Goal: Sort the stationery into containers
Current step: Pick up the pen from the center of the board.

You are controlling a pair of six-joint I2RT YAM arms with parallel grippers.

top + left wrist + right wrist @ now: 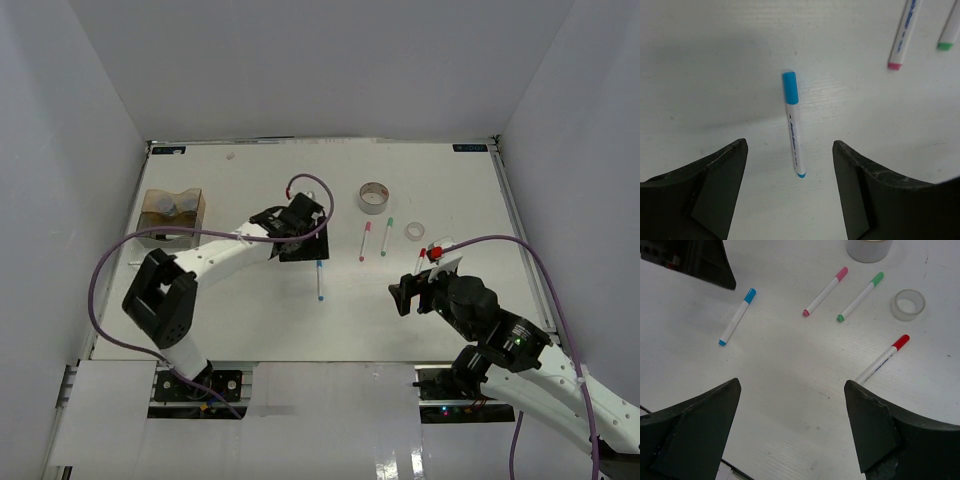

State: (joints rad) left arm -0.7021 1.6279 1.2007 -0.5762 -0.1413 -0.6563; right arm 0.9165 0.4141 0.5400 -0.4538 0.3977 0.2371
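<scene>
The blue-capped marker (320, 279) lies on the white table; in the left wrist view it (793, 125) lies lengthwise just ahead of my open, empty left gripper (790, 150), (302, 248). Pink (365, 241) and green (386, 237) markers lie side by side to its right. The red-capped marker (882, 359) lies by my open, empty right gripper (792, 385), (418, 276). The large tape roll (374, 197) and small tape roll (414, 231) sit further back. The amber box (175, 215) stands at the far left. I cannot see the black-capped marker. Pale rounded shapes show inside the box; I cannot tell whether they are jars.
White walls enclose the table on three sides. The left arm's purple cable (320, 185) loops above its wrist. The left gripper's dark body (690, 260) shows at the top left of the right wrist view.
</scene>
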